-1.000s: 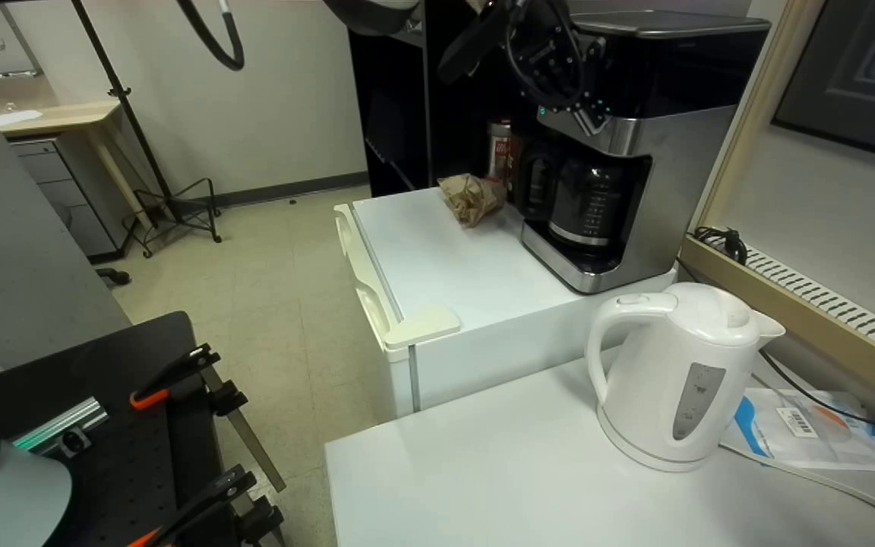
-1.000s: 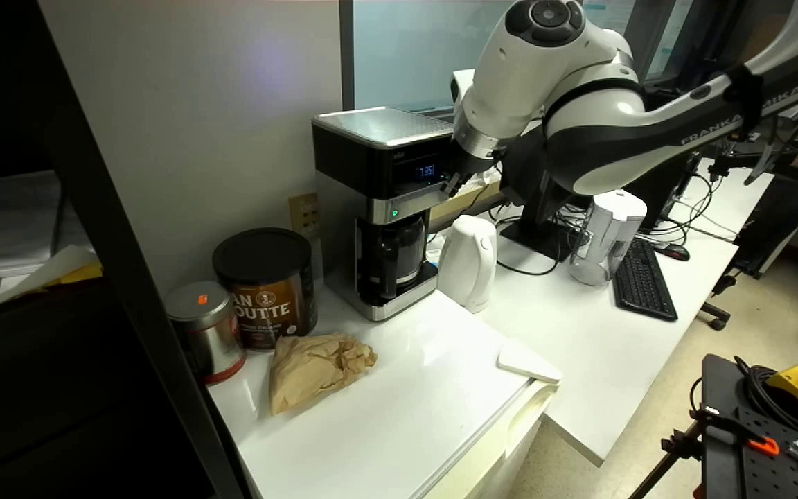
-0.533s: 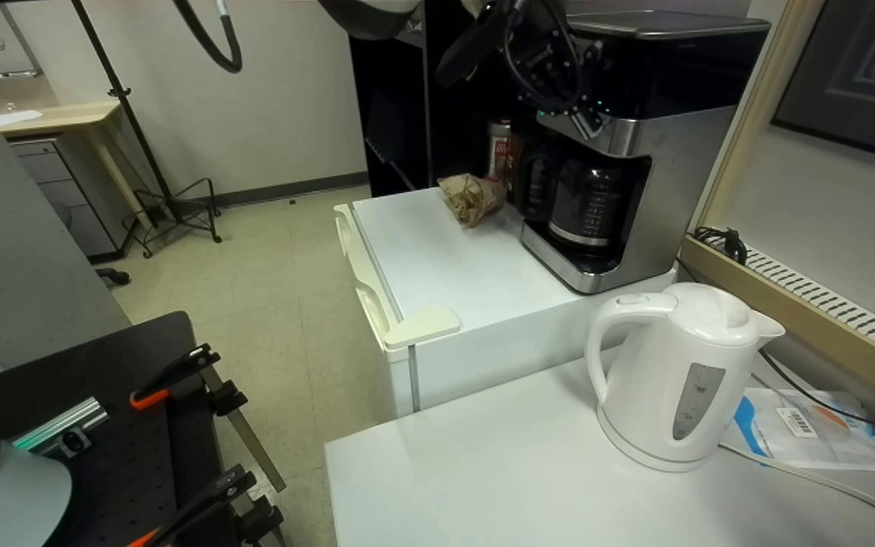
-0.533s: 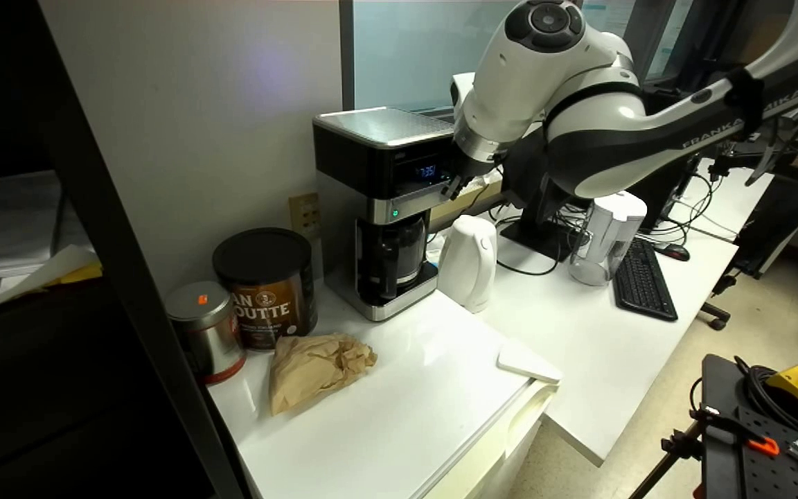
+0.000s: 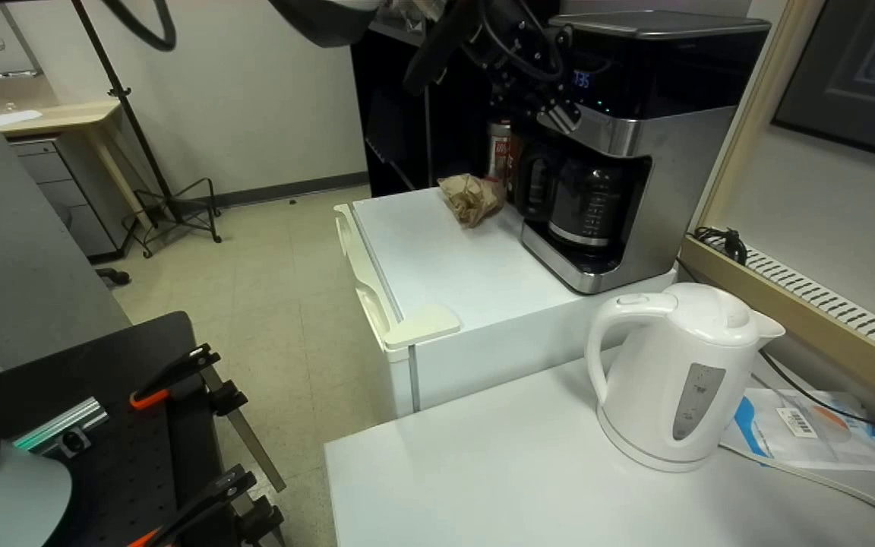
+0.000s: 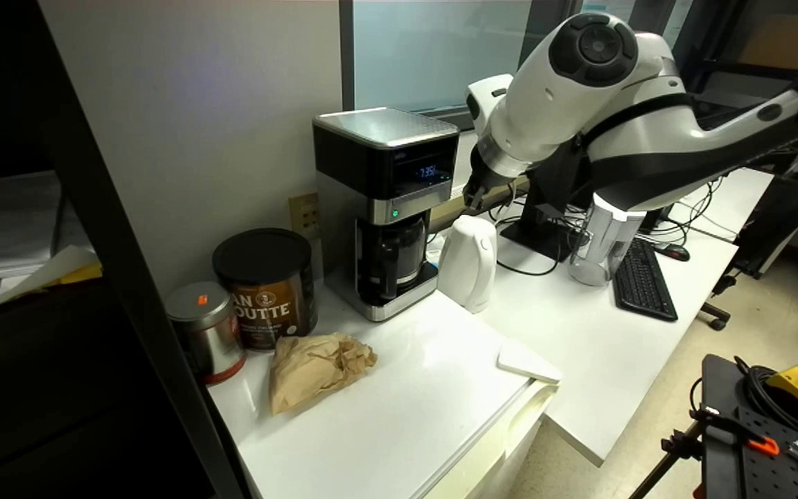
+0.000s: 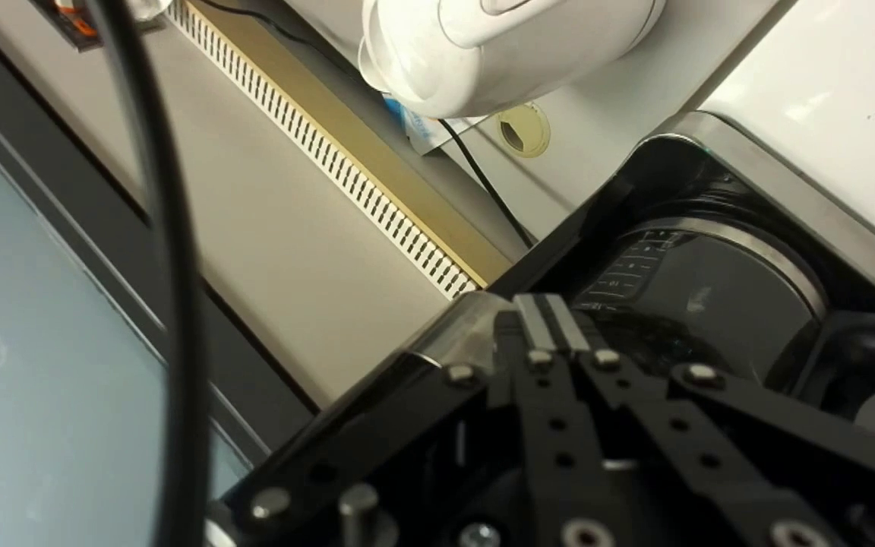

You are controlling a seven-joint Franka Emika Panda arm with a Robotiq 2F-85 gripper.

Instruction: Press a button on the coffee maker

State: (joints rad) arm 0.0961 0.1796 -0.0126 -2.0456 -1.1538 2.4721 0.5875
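Note:
The black coffee maker with silver trim stands on a white fridge top. It also shows in an exterior view and in the wrist view. Its dark glass carafe sits in the front recess. Its lit blue display reads 7:35, with small lights beside it and a green-lit button on the silver trim. My gripper is shut and empty, fingertips together. In an exterior view the gripper is in front of the machine's front panel, with a gap between them.
A white kettle stands on the desk beside the machine. A brown paper bag, a coffee can and a metal tin stand on its other side. A clear pitcher and keyboard are on the desk.
My gripper has drawn back from the coffee maker's front panel in the last half second, and the arm has shifted with it. The display is now uncovered in both exterior views. Before that it barely moved.

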